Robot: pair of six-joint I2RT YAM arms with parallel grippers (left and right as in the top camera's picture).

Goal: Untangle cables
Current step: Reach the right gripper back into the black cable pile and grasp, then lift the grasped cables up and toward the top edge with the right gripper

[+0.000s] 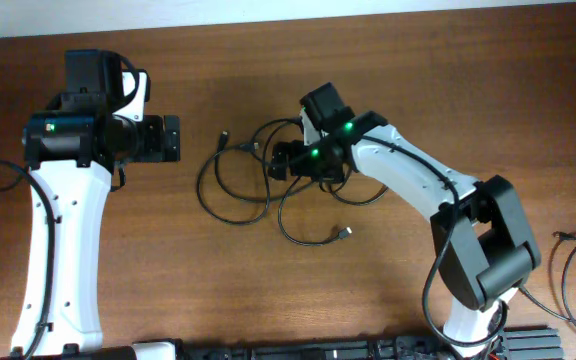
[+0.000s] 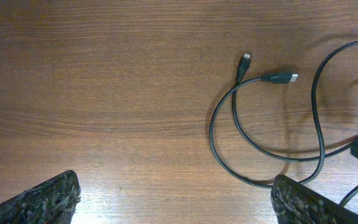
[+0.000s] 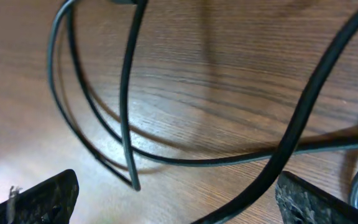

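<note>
Mid-frame, the right claw [image 1: 280, 160] hangs wide open over the looped cables [image 2: 211, 130]; at upper left, the left claw [image 1: 171, 140] gapes wide, empty.

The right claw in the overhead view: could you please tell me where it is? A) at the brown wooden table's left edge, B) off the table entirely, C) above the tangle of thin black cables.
C: the right claw hovers open right over the loops of the thin black cables.
</note>
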